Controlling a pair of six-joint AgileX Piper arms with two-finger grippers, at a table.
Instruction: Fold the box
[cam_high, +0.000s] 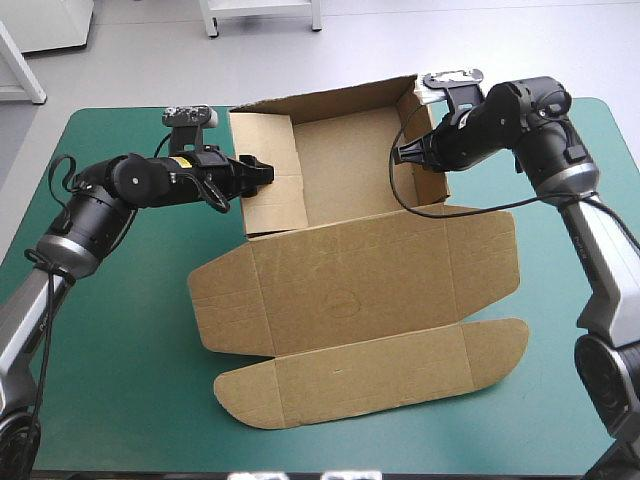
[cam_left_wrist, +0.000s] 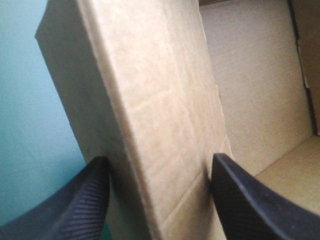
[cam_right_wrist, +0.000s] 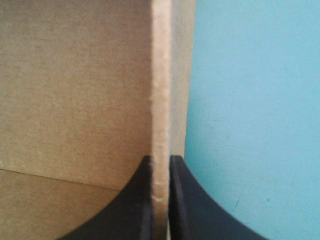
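Note:
The brown box (cam_high: 345, 170) lies mid-table as an open tray, its back and side walls raised. Its lid (cam_high: 360, 290) lies flat toward the near edge. My left gripper (cam_high: 262, 172) is at the tray's left wall. In the left wrist view this left gripper (cam_left_wrist: 160, 167) stands open, its fingers astride the thick, folded-over wall (cam_left_wrist: 160, 100), one outside and one inside the tray. My right gripper (cam_high: 405, 155) is at the right wall. The right wrist view shows the same right gripper (cam_right_wrist: 160, 162) shut on that wall's thin upright edge (cam_right_wrist: 160, 75).
Bare teal-green cover (cam_high: 120, 330) surrounds the box on the left, right and near sides. The lid's rounded tuck flap (cam_high: 370, 375) reaches toward the near edge. White furniture legs stand beyond the far edge.

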